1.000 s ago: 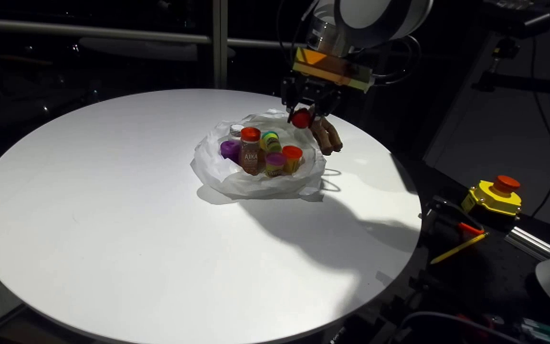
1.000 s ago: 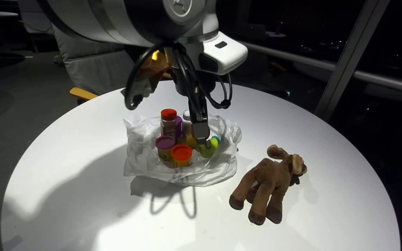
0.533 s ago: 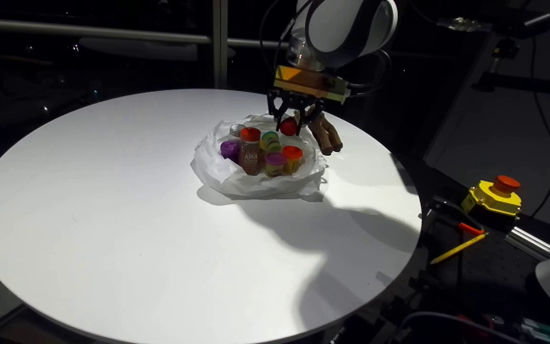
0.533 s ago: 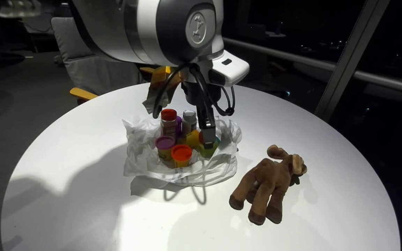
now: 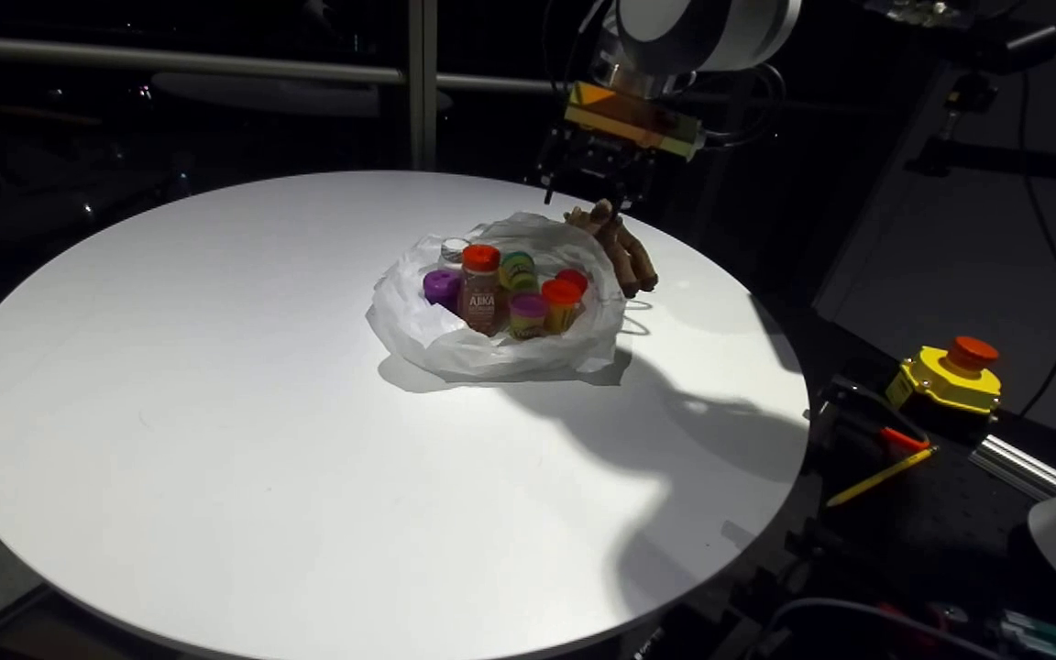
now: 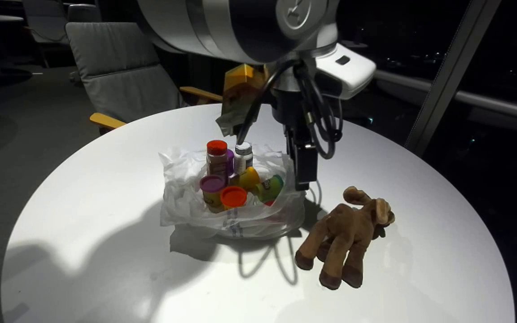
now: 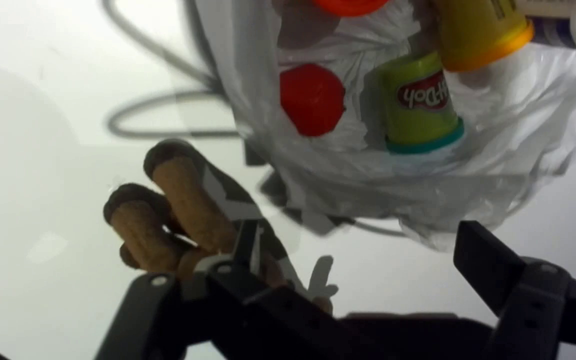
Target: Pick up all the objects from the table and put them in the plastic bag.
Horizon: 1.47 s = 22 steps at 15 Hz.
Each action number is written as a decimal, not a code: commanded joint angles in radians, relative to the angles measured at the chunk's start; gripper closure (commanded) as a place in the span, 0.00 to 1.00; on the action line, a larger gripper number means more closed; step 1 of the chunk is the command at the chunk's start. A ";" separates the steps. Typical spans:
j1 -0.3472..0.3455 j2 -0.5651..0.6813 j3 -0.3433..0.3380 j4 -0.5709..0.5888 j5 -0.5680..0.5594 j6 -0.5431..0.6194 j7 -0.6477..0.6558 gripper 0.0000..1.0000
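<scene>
The translucent plastic bag (image 5: 400, 321) lies spread on the round white table (image 5: 216, 477). Inside it are a red piece (image 7: 313, 100), a green cup with a teal lid (image 7: 418, 105), a yellow cup (image 6: 247, 178), an orange-lidded cup (image 6: 233, 197), two purple ones, a red-capped brown bottle (image 5: 479, 298) and a white-capped bottle (image 6: 243, 159). On the bare tabletop beside the bag rests the brown furry toy (image 6: 348, 229). My gripper (image 7: 363, 245) hangs above the bag's edge near the toy, jaws wide apart, nothing between them. Its left finger partly covers the toy in the wrist view.
A yellow-and-red device (image 5: 945, 380) and a yellow pencil (image 5: 881, 477) lie on a dark surface beside the table. A grey chair (image 6: 115, 72) stands behind the table. The bag's crumpled rim rises around its contents.
The red piece, earlier between my fingers over the bag, now lies inside it. My gripper has opened, risen from its half-second-ago position and shifted across the bag toward the toy.
</scene>
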 commanded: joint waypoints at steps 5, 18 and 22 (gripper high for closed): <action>-0.048 -0.084 -0.075 -0.047 -0.073 -0.032 -0.120 0.00; 0.028 0.190 -0.171 0.136 -0.156 -0.061 -0.165 0.00; 0.042 0.231 -0.199 0.168 -0.164 -0.079 -0.183 0.42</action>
